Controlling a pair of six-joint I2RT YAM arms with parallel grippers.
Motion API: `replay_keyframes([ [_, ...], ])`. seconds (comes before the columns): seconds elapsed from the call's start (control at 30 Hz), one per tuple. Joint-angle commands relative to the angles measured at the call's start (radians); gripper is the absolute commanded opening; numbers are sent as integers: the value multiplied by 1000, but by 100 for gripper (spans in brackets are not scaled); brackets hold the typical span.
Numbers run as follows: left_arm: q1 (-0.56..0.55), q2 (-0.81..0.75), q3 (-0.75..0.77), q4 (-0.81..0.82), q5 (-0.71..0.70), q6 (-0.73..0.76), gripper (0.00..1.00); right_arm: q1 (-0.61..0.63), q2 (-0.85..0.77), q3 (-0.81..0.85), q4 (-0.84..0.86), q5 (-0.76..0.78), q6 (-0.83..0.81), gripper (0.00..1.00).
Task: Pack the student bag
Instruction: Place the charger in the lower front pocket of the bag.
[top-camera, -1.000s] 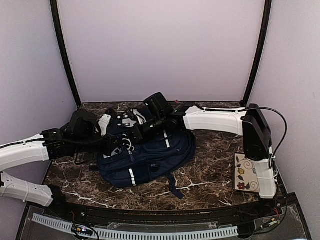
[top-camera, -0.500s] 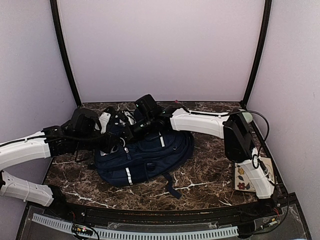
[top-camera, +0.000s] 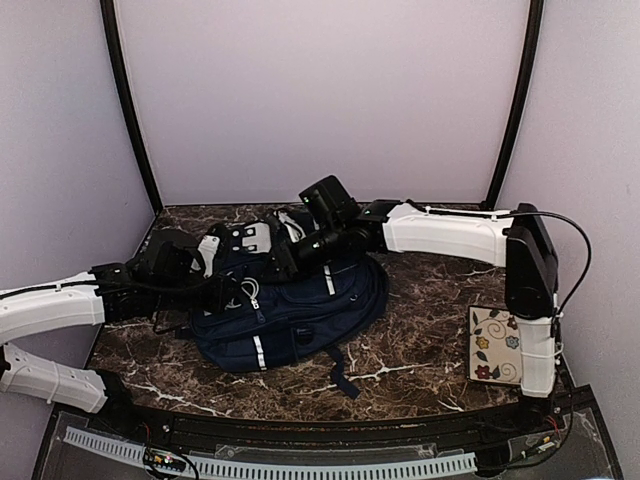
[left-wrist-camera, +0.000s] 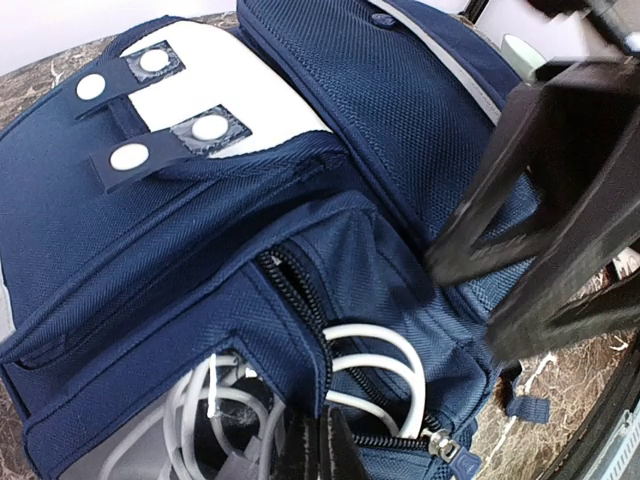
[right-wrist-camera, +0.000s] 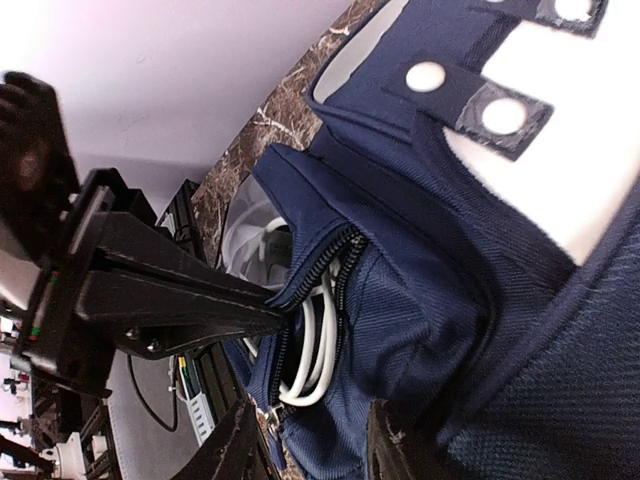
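Lying left of centre on the marble surface (top-camera: 420, 340), the bag (top-camera: 300, 315) has its front pocket unzipped, a white cable (left-wrist-camera: 385, 365) coiled inside. Left jaws are clenched on the pocket's zip edge, fingers (left-wrist-camera: 335, 450) together. Right jaws stand released, fingers (right-wrist-camera: 235, 445) parted just over the bag's fabric near the pale grey patch (right-wrist-camera: 560, 200)

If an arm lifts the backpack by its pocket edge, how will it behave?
Likely floppy: the student bag is soft fabric, slumped and creased. The pocket edge would probably stretch before the body follows. The white cable coiled in the open pocket might shift or spill.
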Motion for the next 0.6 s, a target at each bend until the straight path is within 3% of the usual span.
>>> replay_keyframes([
  [0.0, 14, -4, -20, -28, -46, -12, 0, -8, -81, -42, -39, 68, -34, 40],
  [0.17, 13, -16, -12, -16, -36, -6, 0, 23, -69, -86, 36, 51, 12, 47],
  [0.27, 14, -24, -11, -13, -28, -7, 0, 45, -26, -77, 77, 39, 38, 45],
  [0.33, 14, -32, -9, -12, -23, -6, 0, 55, 4, -52, 91, 36, 46, 36],
  [0.47, 14, -55, -5, -12, -9, 3, 0, 56, 37, -23, 118, 48, 59, 7],
  [0.57, 12, -69, -7, 18, 40, 27, 0, 58, 65, 6, 124, 30, 61, 0],
])
